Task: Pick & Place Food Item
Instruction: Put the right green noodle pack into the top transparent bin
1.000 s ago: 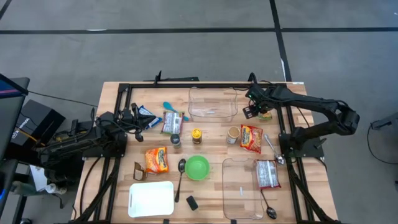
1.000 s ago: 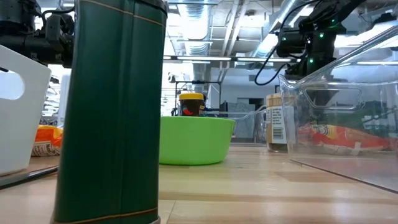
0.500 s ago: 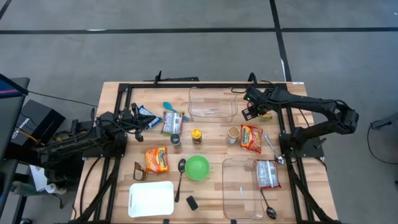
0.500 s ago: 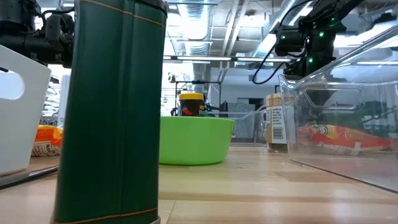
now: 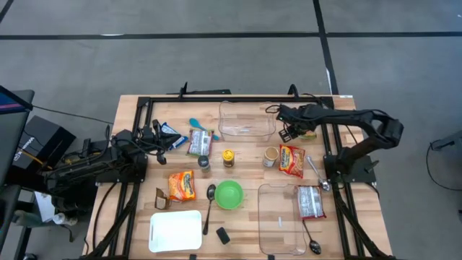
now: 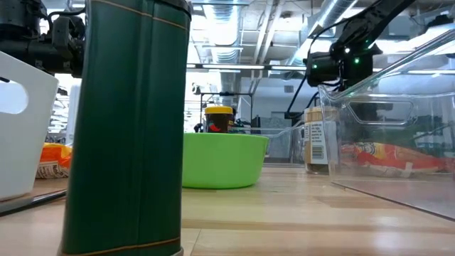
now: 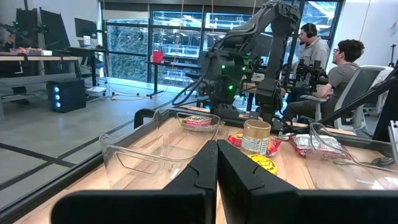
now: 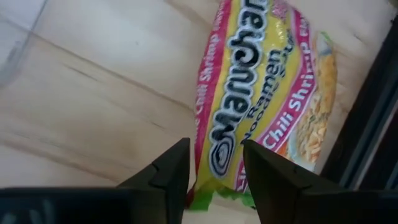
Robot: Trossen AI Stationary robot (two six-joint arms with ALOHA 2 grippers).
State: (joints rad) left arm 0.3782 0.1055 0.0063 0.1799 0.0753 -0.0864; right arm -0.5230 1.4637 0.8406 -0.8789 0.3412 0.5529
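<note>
A yellow-and-pink ramen packet (image 8: 261, 93) lies flat on the table at the far right, beside the black frame rail (image 5: 308, 133). My right gripper (image 8: 214, 168) hangs just over it, pointing steeply down, fingers apart. One finger stands at the packet's edge and the other over its middle, near one end. The right gripper also shows in the high view (image 5: 289, 132) and the low view (image 6: 334, 67). My left gripper (image 7: 216, 168) waits shut and level at the table's left side (image 5: 155, 137). My right gripper comes at the packet's green-edged end (image 8: 211, 198) from above, slanting, with its fingers across the packet. Whether the fingertips (image 8: 168, 168) touch the wrapper I cannot tell.
A clear bin (image 5: 247, 120) stands just left of the right gripper, and another (image 5: 280, 217) at the near right. Around them are a tan-lidded jar (image 5: 271, 156), a second ramen packet (image 5: 291, 160), a jar (image 5: 228, 157), a green bowl (image 5: 229, 193) and a white tray (image 5: 175, 231). People sit beyond the table (image 7: 336, 68).
My right gripper has sunk toward the ramen packet, shifting slightly toward the table's left and near edges. The packet has kept its place.
</note>
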